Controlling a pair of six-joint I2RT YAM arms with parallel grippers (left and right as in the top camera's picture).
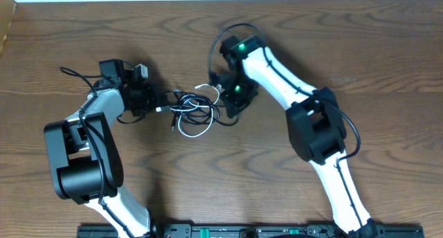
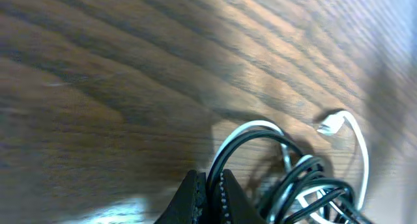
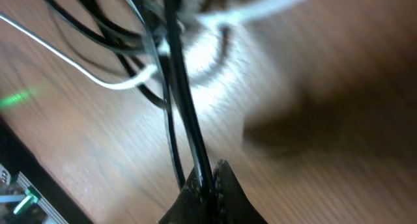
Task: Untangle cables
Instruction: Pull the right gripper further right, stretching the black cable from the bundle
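Cables (image 1: pixel 194 108): one tangled heap on the worktop (image 1: pixel 332 30), lying between the two claws.
Black cable (image 3: pixel 186 107): several overlapping loops make up most of the heap. A strand runs out to each claw.
White cable (image 1: pixel 185 132): threaded through the black loops, with one loop bulging out at the near side of the heap. In the left wrist view its plug (image 2: pixel 331 124) lies free on the wood, just beside the black coils.
Left claw (image 1: pixel 158 104): closed, pinching black cable at the heap's left edge. Its fingertips (image 2: pixel 192 195) are together, and the strand rises from between them into a loop.
Right claw (image 1: pixel 227 112): closed, gripping black cable at the heap's right edge. The strand runs straight up from between its fingers (image 3: pixel 228 191) into the tangle.
Worktop: brown wood grain.
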